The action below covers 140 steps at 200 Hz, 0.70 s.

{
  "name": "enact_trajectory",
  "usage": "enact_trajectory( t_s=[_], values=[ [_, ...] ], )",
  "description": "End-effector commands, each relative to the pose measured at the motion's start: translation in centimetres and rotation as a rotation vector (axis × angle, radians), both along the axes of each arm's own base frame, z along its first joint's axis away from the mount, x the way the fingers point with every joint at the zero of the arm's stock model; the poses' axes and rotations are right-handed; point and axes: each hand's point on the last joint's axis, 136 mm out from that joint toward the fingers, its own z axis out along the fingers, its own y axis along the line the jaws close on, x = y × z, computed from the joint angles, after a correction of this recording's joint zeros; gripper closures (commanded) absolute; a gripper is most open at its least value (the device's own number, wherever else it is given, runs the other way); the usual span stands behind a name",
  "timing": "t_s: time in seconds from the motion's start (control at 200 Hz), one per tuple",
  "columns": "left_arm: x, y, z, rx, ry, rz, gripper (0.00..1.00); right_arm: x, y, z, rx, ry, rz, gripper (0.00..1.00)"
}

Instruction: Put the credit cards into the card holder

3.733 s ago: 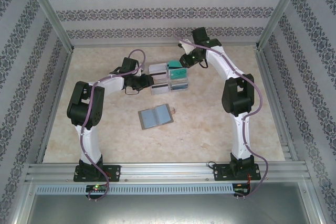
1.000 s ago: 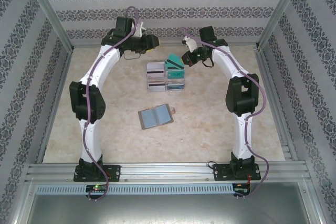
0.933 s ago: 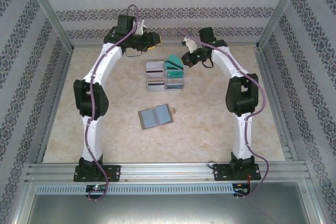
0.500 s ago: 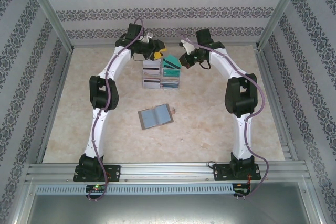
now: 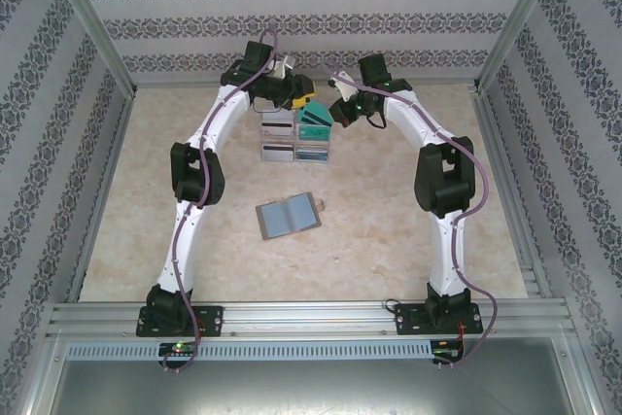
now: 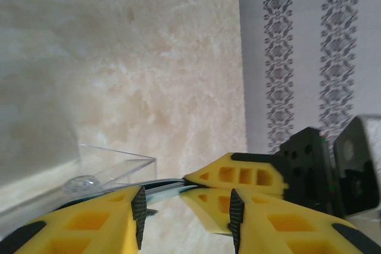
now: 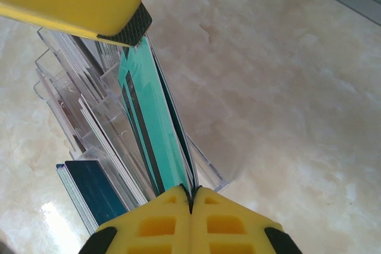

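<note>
Tilted teal credit cards (image 7: 152,117) leaning out of the clear tray (image 7: 62,81), lower ends down in the tray's far compartment on the right arm's side. More cards in the tray's other compartments: white-grey cards (image 5: 277,125) with a dark stripe on the left arm's side, a dark blue stack (image 7: 89,188) in a compartment next to the teal ones.

Right pincer (image 7: 191,197) pressed together on the raised edge of the teal credit cards, a thin sliver of card running straight into the seam between its fingers.

Left pincer (image 6: 187,218) just over the tray's far edge, spread (the gap between its two pads is plain in its own wrist view). One black pad (image 7: 134,28) touching the top corner of the teal credit cards; cannot tell whether the other pad touches them. Both pincers close together above the tray's far side.

Card holder (image 5: 289,215) lying open and flat on the table (image 5: 408,240), on the near side of the tray toward the arm bases and well apart from it, bluish-grey inside facing up.
</note>
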Motion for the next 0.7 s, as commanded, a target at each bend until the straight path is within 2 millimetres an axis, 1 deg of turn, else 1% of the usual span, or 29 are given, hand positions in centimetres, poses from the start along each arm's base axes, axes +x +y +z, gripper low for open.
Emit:
enact_trajectory(
  t_s=[0.0,0.07,0.125,0.22,0.36,0.425,0.55,0.694],
  values=[
    [-0.2,0.8,2.6,0.092,-0.247,-0.106,0.56,-0.7,0.2,-0.3,-0.032,0.0,0.007,1.0],
    [-0.3,1.0,3.2,0.142,-0.358,-0.157,0.55,-0.6,0.3,-0.3,-0.027,0.0,0.008,1.0],
    [0.1,1.3,3.4,0.163,-0.401,-0.159,0.54,-0.6,0.3,-0.2,-0.023,0.0,0.008,1.0],
    [0.7,1.3,4.2,0.113,-0.451,-0.176,0.55,-0.6,0.4,-0.2,-0.025,-0.001,0.009,1.0],
    [0.4,0.8,4.0,0.096,-0.508,-0.243,0.58,-0.6,0.5,-0.1,-0.024,0.002,0.012,1.0],
    [0.3,0.7,3.7,0.089,-0.514,-0.26,0.58,-0.7,0.6,-0.1,-0.026,0.003,0.013,1.0],
    [0.2,0.1,3.8,0.049,-0.528,-0.284,0.6,-0.7,0.8,0.0,-0.025,0.001,0.018,1.0],
    [0.5,0.1,2.6,0.057,-0.541,-0.297,0.61,-0.7,0.9,-0.2,-0.026,0.005,0.021,1.0]
  ],
)
